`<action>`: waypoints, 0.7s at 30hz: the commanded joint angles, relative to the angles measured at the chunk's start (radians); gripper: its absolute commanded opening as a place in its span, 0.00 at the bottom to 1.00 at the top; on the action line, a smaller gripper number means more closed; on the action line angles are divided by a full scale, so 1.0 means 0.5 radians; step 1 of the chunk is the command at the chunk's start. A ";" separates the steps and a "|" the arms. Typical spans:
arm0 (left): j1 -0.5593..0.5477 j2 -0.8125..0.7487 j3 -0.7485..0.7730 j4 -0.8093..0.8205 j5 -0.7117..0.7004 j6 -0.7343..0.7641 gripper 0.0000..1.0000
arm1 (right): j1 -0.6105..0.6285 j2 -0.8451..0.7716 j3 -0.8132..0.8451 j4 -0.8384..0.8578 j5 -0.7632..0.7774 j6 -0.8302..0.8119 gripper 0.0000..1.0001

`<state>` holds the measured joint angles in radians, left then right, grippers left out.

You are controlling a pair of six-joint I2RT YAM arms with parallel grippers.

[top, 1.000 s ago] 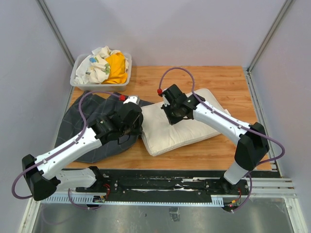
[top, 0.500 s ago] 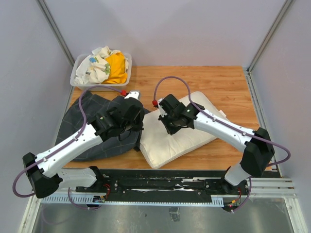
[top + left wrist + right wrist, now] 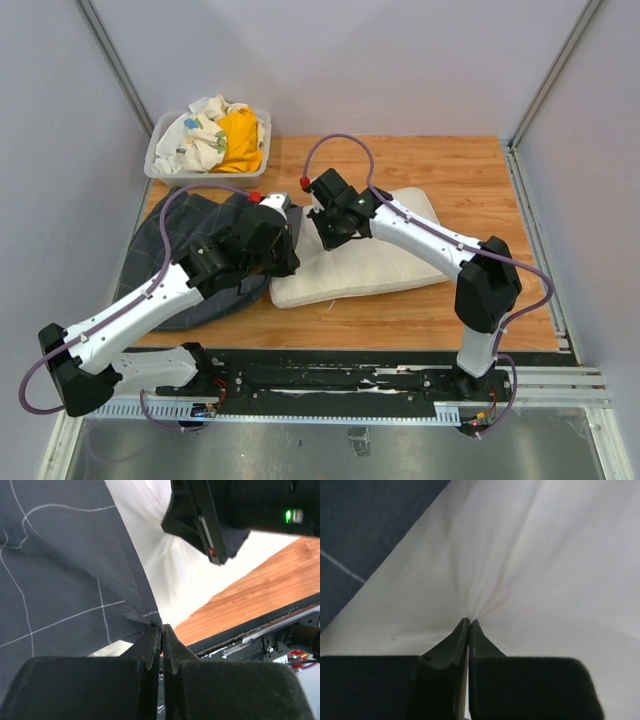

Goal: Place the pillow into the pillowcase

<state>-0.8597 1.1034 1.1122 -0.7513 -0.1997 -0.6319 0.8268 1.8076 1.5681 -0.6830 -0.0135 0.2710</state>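
Observation:
The cream-white pillow [image 3: 365,265] lies flat on the wooden table, its left end next to the dark charcoal pillowcase [image 3: 170,235]. My right gripper [image 3: 322,222] is shut on a pinch of the pillow's cover near its left end; the cloth puckers at the tips in the right wrist view [image 3: 469,622]. My left gripper [image 3: 285,245] is shut on the pillowcase's edge, which shows with its thin light grid in the left wrist view [image 3: 65,580], held up beside the pillow [image 3: 165,570]. The pillowcase also shows at the upper left of the right wrist view [image 3: 365,530].
A clear plastic bin [image 3: 160,168] with a yellow cloth [image 3: 240,140] and a white patterned cloth [image 3: 200,135] stands at the back left. The table's near edge [image 3: 400,335] and black rail lie just in front of the pillow. Grey walls close in both sides.
My right gripper has dragged the pillow leftward toward the pillowcase, and the pillow has turned flatter. My left gripper has kept the pillowcase's edge nearly still beside the pillow's left end.

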 commanded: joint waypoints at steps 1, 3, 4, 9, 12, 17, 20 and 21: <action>-0.002 -0.058 -0.009 0.108 0.120 0.014 0.00 | -0.114 0.017 0.176 0.126 0.109 0.118 0.01; -0.002 -0.066 -0.022 0.098 0.117 0.015 0.00 | -0.162 0.012 0.205 0.128 0.140 0.126 0.01; 0.000 -0.073 -0.037 0.098 0.120 0.017 0.00 | -0.190 0.009 0.215 0.129 0.143 0.134 0.01; -0.002 -0.087 -0.121 0.113 0.168 0.006 0.00 | -0.325 -0.004 0.225 0.179 0.151 0.202 0.01; -0.002 -0.090 -0.161 0.136 0.192 -0.004 0.00 | -0.338 0.026 0.254 0.227 0.165 0.215 0.01; -0.002 -0.074 -0.205 0.183 0.285 -0.023 0.00 | -0.334 0.153 0.367 0.238 0.193 0.244 0.01; -0.002 -0.061 -0.215 0.207 0.349 -0.034 0.00 | -0.332 0.228 0.440 0.237 0.232 0.251 0.01; -0.001 -0.056 -0.216 0.210 0.359 -0.036 0.00 | -0.331 0.245 0.460 0.239 0.242 0.257 0.01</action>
<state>-0.8597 1.0779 1.0096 -0.6868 -0.0963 -0.6369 0.6590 1.9026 1.7241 -0.6411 0.0532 0.3725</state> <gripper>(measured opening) 0.014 0.009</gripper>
